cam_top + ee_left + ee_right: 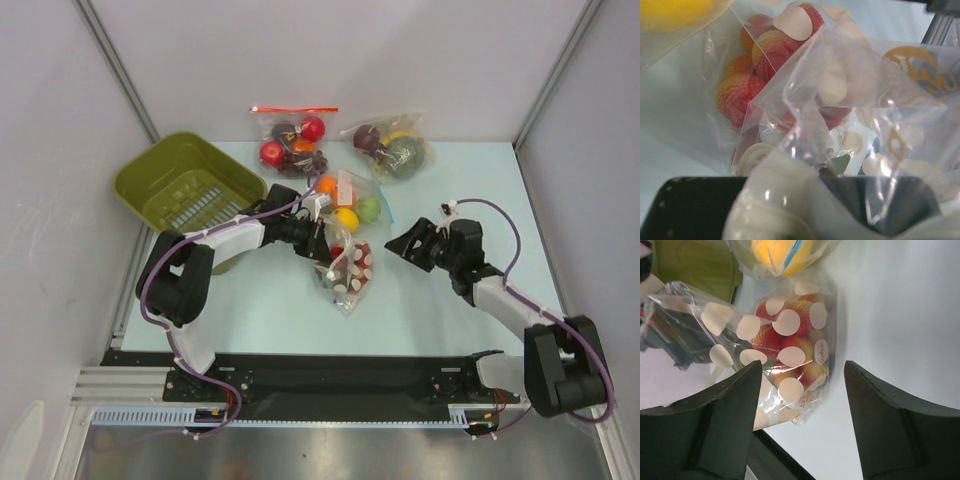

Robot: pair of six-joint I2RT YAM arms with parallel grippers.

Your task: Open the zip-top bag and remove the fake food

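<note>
The zip-top bag (350, 272), clear plastic with whitish round marks, lies at the table's middle. Small red strawberry-like fake food (356, 256) is inside it. My left gripper (318, 242) is shut on the bag's bunched top end. In the left wrist view the crumpled plastic (790, 195) fills the space between the dark jaws, with the red pieces (737, 92) beyond. My right gripper (405, 245) is open and empty, just right of the bag. In the right wrist view its fingers (735, 405) stand wide apart, with the bag (787, 322) ahead of them.
A green basket (185, 185) stands at the back left. A clear bag of orange, yellow and green balls (345, 200) touches the dotted bag's far side. A bag with a red zip strip (295, 140) and another fruit bag (392, 148) lie at the back.
</note>
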